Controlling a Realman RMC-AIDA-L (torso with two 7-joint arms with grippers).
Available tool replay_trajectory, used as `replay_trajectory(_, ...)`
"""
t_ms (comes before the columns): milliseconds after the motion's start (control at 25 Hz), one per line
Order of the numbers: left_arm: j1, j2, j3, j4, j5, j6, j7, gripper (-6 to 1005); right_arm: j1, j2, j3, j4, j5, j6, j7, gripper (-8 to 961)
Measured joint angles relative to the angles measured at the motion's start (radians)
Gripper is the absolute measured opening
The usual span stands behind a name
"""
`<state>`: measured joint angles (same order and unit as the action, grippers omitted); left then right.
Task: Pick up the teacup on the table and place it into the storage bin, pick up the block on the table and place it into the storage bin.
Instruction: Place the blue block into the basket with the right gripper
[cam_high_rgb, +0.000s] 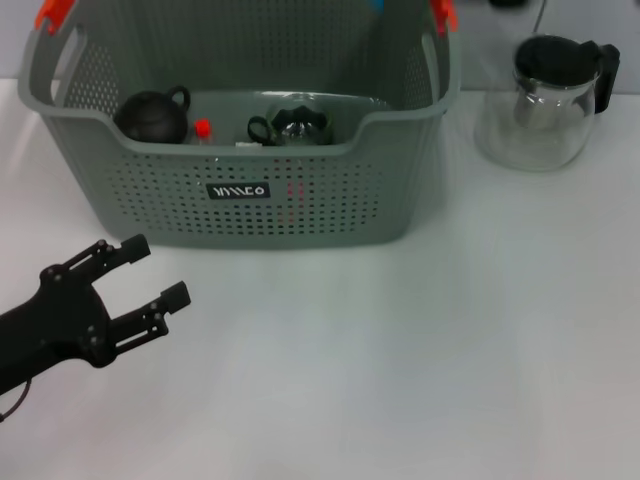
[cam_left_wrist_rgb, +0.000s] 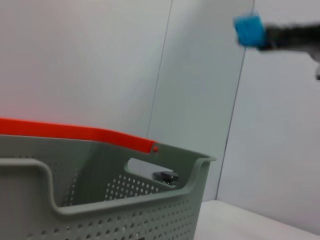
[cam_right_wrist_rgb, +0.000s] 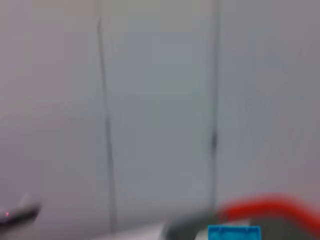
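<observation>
While left gripper (cam_high_rgb: 148, 272) idles with spread, empty fingers, right gripper (cam_left_wrist_rgb: 280, 36) pinches light, rigid blue block (cam_left_wrist_rgb: 249, 30) above storage bin (cam_high_rgb: 250, 215).

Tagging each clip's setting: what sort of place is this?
Probably an indoor lab or test bench: a bare white table, plain panelled wall, and staged tea things, a glass pitcher beside the storage bin.

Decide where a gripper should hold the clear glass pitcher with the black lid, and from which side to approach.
Probably the black handle: the clear glass pitcher stands upright on the white table, handle sticking out on the side away from the grey perforated storage bin. Come from the robot's right, where nothing blocks it; the round glass body looks wide and slippery.
</observation>
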<state>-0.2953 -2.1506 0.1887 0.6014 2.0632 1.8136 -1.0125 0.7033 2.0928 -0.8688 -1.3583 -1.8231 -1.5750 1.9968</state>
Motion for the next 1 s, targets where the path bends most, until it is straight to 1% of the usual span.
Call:
replay_trajectory(40, -0.002, 0.0, 0.0, 0.0, 0.0, 0.003, -0.001, 828, 0.008, 0.002, -0.013, 0.004, 0.014, 0.048, 0.0, 436)
replay_trajectory(120, -0.002, 0.0, 0.0, 0.0, 0.0, 0.008, -0.001, 828, 0.034, 0.002, -0.072, 0.032, -0.006, 0.166, 0.008, 436)
replay_trajectory(240, -0.003, 0.0, 0.0, 0.0, 0.0, 0.01, -0.002, 829, 0.109, 0.001, -0.185, 0.124, -0.11, 0.346, 0.05, 450)
replay_trajectory(360, 0.0, 0.0, 0.0, 0.0, 0.0, 0.011, -0.003, 829, 0.235, 0.001, -0.248, 0.315, -0.27, 0.511, 0.124, 472)
replay_trajectory(480, 0.003, 0.0, 0.0, 0.0, 0.0, 0.017, -0.003, 829, 0.387, -0.005, -0.253, 0.584, -0.404, 0.656, 0.15, 494)
replay_trajectory(560, 0.002, 0.0, 0.0, 0.0, 0.0, 0.023, -0.003, 829, 0.449, -0.006, -0.254, 0.712, -0.445, 0.719, 0.146, 508)
replay_trajectory(640, -0.001, -0.003, 0.0, 0.0, 0.0, 0.028, -0.003, 829, 0.47, -0.003, -0.258, 0.769, -0.474, 0.753, 0.145, 522)
replay_trajectory(800, -0.004, -0.003, 0.001, 0.0, 0.0, 0.04, -0.003, 829, 0.478, 0.002, -0.258, 0.782, -0.488, 0.758, 0.15, 551)
replay_trajectory(920, -0.006, -0.003, 0.0, 0.001, -0.001, 0.04, -0.003, 829, 0.465, 0.001, -0.257, 0.741, -0.484, 0.735, 0.152, 573)
replay_trajectory(1000, -0.01, -0.003, 0.0, 0.001, -0.001, 0.041, -0.003, 829, 0.431, 0.004, -0.25, 0.676, -0.455, 0.72, 0.147, 587)
